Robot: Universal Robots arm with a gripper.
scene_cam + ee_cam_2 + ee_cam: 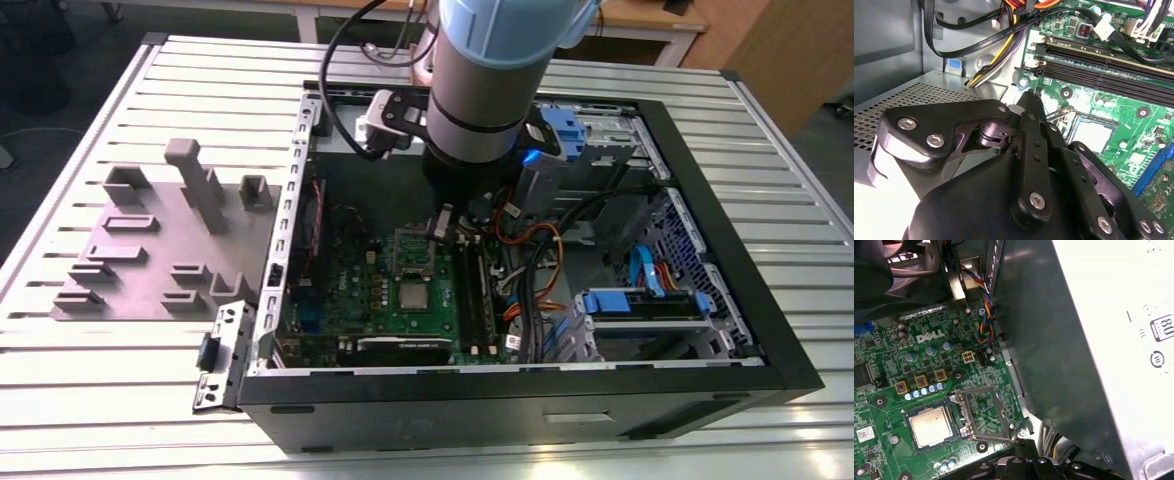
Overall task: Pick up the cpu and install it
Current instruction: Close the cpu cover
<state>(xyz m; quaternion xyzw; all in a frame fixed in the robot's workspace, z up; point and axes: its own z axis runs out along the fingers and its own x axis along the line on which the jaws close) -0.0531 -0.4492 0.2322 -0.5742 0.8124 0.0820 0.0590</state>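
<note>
Chip: you see the cpu (416,296) (930,426) (1093,135) lying flat in its socket on the motherboard (358,300), inside the open computer case (721,300).
Frame: the metal socket frame (985,412) stands swung open beside the chip.
Pincer: the gripper (1030,100) hangs above the board, fingers drawn together, holding nothing.
</note>
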